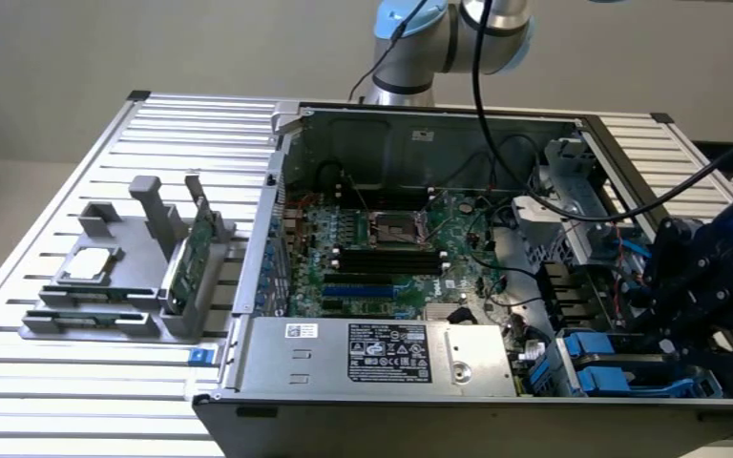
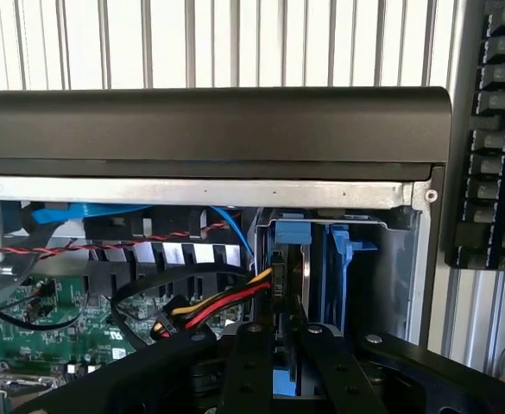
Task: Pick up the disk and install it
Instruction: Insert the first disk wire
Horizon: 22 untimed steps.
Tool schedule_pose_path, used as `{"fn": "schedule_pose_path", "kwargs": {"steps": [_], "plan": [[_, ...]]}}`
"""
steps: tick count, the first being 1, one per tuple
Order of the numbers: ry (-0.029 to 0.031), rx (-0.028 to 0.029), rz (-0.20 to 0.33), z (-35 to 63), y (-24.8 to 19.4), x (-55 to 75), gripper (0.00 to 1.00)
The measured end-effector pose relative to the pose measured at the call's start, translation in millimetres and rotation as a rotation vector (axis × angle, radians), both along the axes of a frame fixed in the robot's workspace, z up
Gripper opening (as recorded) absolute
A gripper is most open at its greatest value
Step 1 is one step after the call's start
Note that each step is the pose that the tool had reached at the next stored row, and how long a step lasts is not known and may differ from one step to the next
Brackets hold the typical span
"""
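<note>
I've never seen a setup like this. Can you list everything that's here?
Table: one, silver, slatted, under everything
Computer case: one, grey, open, on the table
Motherboard: one, green, on the case floor
Power supply: one, silver, at the case's near edge
Holder: one, grey, at the exterior view's left
Chip: one, silver, on the holder
Card: one, green, upright in the holder
Disk: one, silver-grey with blue rails, in the corner bay
Keyboard: one, black, beside the case
Robot arm: one, silver-blue, behind the case
End effector: one, black, at the disk
</note>
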<state>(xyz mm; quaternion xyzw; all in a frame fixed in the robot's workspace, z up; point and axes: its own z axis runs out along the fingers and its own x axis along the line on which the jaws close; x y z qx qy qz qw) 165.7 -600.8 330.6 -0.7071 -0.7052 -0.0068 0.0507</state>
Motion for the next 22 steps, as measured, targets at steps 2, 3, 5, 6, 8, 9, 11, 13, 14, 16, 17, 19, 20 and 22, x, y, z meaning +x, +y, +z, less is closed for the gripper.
{"fn": "schedule_pose_path", "kwargs": {"steps": [2,3,5,6,8,9,11,13,14,16,17,19,20,22], "plan": [[0.0002,-0.0007,0.000,2.7,0.0,0.0,0.31],[0.0003,-0.0005,0.000,4.8,0.0,0.0,0.31],[0.0005,-0.0004,0.000,8.2,0.0,-0.2,0.31],[0.0010,0.0001,0.000,9.3,0.0,-0.9,0.31],[0.0055,0.0019,0.000,10.3,0.1,-3.4,0.31],[0.0086,0.0029,0.000,10.6,0.1,-5.4,0.31],[0.0157,0.0043,0.000,10.8,0.1,-9.2,0.31],[0.0222,0.0060,0.000,10.8,0.3,-13.1,0.31],[0.0245,0.0065,0.000,10.9,0.5,-14.8,0.31],[0.0277,0.0073,0.000,11.0,1.0,-16.8,0.31],[0.0281,0.0074,0.000,11.0,1.4,-17.3,0.31],[0.0283,0.0073,0.000,11.1,2.3,-17.6,0.31],[0.0283,0.0072,0.000,11.1,2.2,-17.7,0.31],[0.0282,0.0072,0.000,11.1,2.2,-17.7,0.31]]}}
